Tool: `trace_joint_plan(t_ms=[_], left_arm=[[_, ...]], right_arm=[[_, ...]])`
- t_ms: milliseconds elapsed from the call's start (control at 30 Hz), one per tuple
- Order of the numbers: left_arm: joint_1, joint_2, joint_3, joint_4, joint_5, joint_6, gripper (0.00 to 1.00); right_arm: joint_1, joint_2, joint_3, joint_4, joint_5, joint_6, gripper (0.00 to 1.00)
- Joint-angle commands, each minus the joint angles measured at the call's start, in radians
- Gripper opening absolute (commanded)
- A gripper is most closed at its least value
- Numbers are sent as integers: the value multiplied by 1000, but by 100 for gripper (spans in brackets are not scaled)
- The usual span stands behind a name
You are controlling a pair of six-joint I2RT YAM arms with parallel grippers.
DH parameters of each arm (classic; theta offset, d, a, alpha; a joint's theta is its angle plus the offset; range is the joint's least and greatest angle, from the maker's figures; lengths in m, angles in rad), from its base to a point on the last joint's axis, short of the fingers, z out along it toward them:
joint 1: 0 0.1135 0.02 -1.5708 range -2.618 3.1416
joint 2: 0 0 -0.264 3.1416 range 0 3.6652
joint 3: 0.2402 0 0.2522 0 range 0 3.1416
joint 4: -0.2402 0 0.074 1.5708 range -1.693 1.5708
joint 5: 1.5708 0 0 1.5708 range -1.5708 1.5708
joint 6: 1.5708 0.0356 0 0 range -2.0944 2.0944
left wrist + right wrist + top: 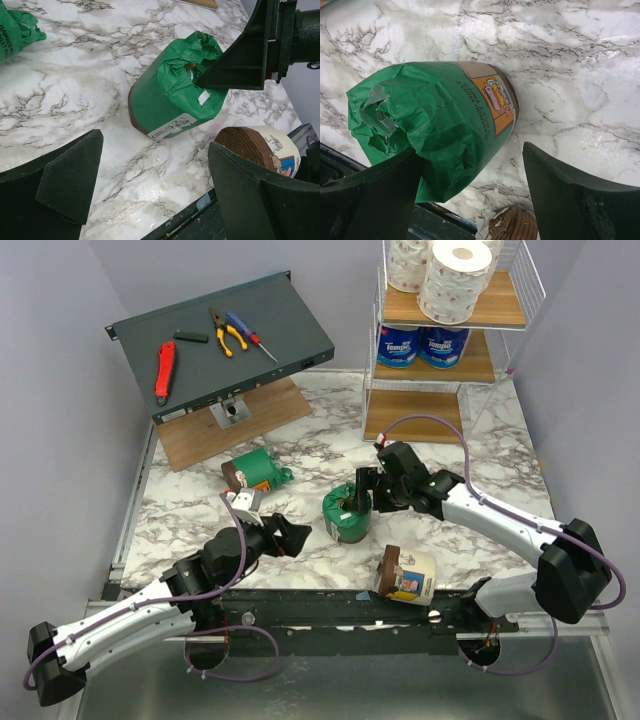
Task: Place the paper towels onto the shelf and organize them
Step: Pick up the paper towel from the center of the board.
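Cream-and-brown roll (405, 577): lies on its side at the near edge of the table (480, 440), not yet handled.
Left gripper (290, 536): released, nothing between the fingers; it is raised, near the green roll (347, 518).
Right gripper (470, 150): released. One finger touches the roll's crumpled top and the other stands apart from its side.
Green roll: stands on end mid-table, well apart from the shelf (415, 418).
Step in hand: grasp the green roll. Centre the jaws on the firm body, not the loose wrap, then close gently, since the roll will likely squash.
Second green roll (257, 470): lies on its side further back.
Surface: smooth marble-pattern top, so a nudged roll may slide.
Shelf: far right, with white rolls (455, 280) on top and blue-wrapped rolls (420, 345) on the middle board. No roll shows on the bottom board, the likely target.
Room: plain grey walls close by on both sides.
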Motion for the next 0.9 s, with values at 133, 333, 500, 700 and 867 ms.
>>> trace_joint_plan(t_ms=[133, 333, 500, 700, 867], left_arm=[[5, 38, 4, 50, -24, 15, 89], [6, 62, 5, 56, -14, 1, 89], [6, 74, 3, 63, -13, -4, 89], [6, 97, 8, 80, -13, -1, 89], [6, 112, 12, 63, -27, -10, 89]], right_arm=[[1, 61, 60, 33, 59, 4, 77], [0, 86, 64, 41, 59, 1, 65], [1, 75, 62, 31, 63, 0, 55], [1, 30, 56, 20, 139, 27, 44], [1, -32, 49, 16, 219, 51, 37]])
